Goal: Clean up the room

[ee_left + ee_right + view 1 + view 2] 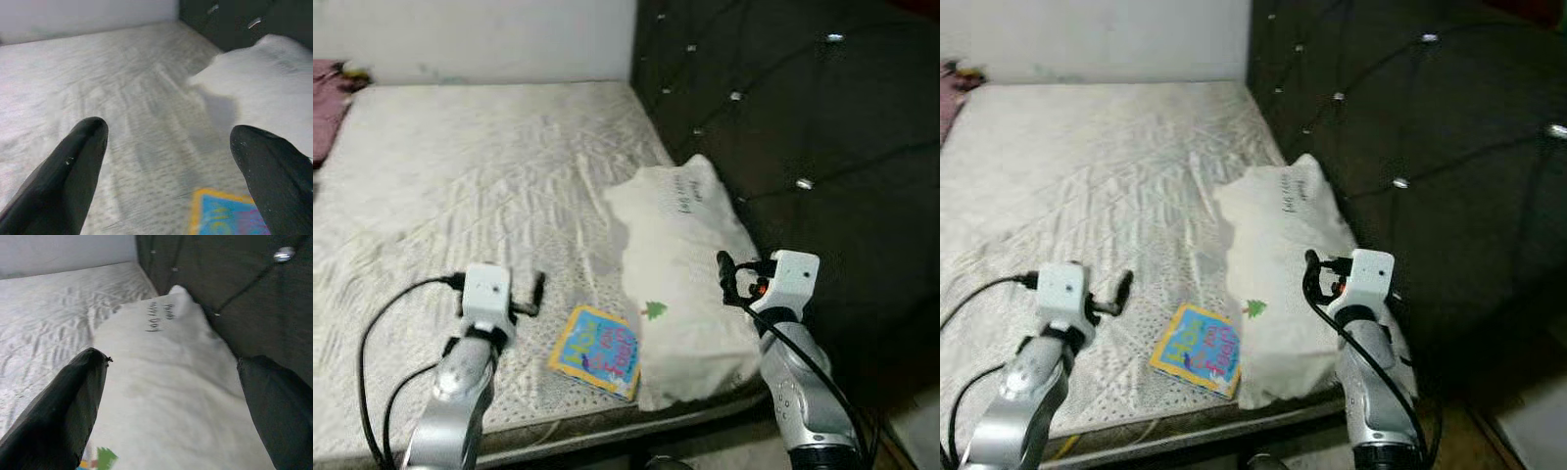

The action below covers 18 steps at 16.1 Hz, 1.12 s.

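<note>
A small colourful book (596, 351) lies flat on the pale mattress (470, 176) near its front edge, its right side just beside, perhaps slightly under, the lower end of a white pillow (680, 284); the head views are too soft to settle which. The pillow has handwriting near its top and a small green mark low on its cover, and it rests along the dark tufted headboard (803, 117), leaning against it at the upper corner. At the far left edge of the bed a bit of pink cloth (328, 98) shows. The left gripper (168, 161) hangs above the mattress just left of the book, its two black fingers (73, 166) spread wide with nothing between them, and the book's yellow-bordered corner sits low between them in the left wrist view. The right gripper (171, 406) is poised over the pillow, fingers likewise apart and empty, aimed along the pillow toward the headboard. The step in hand looks like an approach, with neither item yet touched. The book seems the likelier first target for the left arm: a thin, flat thing on soft bedding, so the next move would call for lowering the fingers onto an exposed edge and pinching it, or sliding it to the mattress edge. The pillow would need a broad grasp of loose fabric.
</note>
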Available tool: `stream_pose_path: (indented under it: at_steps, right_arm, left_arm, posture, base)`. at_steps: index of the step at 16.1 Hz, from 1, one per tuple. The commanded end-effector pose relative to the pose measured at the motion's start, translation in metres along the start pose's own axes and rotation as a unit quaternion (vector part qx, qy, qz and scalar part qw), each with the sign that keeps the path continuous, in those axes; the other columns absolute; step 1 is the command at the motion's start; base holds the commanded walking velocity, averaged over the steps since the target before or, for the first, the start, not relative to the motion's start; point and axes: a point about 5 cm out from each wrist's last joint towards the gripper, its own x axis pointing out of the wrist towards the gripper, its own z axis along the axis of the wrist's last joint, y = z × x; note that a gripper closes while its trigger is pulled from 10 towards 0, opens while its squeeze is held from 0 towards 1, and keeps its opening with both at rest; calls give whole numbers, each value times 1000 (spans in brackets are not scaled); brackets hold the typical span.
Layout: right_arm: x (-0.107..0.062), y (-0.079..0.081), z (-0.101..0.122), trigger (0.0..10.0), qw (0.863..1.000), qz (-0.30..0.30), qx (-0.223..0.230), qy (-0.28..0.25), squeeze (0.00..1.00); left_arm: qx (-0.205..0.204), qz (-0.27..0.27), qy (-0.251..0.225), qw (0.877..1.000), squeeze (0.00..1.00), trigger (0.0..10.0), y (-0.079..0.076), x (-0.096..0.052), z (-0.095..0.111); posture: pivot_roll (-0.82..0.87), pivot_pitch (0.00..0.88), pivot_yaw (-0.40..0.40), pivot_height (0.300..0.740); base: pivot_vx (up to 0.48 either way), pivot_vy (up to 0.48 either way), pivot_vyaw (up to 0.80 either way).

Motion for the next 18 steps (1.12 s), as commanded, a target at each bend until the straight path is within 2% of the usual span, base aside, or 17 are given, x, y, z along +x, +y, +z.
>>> stream_pose_path:
  at_steps: [1,3,6,8,11,16,18]
  right_arm:
    - [-1,2,3,10000,1000,14,2,-7,0]
    - [-7,3,4,10000,999,35,-3,-10,0]
    - [-10,3,-1,10000,999,38,1,0,0]
    - [-10,4,1,10000,999,36,2,-5,0]
    - [-13,3,2,10000,999,34,6,-7,0]
    - [-15,4,2,10000,999,41,5,-5,0]
    - [-15,6,3,10000,999,45,3,-4,0]
  left_arm:
    - [-17,-15,-62,998,0,10000,-4,-3,17]
    - [-3,61,-113,992,0,10000,10,-17,26]
    - [21,124,-90,988,0,10000,21,-26,21]
    - [24,109,-85,990,0,10000,20,-25,22]
    - [0,69,-90,994,0,10000,13,-25,18]
    - [-8,66,-91,994,0,10000,8,-22,20]
    - [-10,63,-91,994,0,10000,6,-23,20]
  posture:
    - [-32,65,-52,740]
    - [-44,66,-48,740]
    - [-25,79,-57,740]
    - [-29,93,-48,740]
    - [-41,99,-45,740]
    - [-43,118,-48,740]
    - [-42,127,-49,715]
  base:
    - [0,0,0]
    - [0,0,0]
    - [0,0,0]
    - [0,0,0]
    - [0,0,0]
    - [0,0,0]
    - [0,0,0]
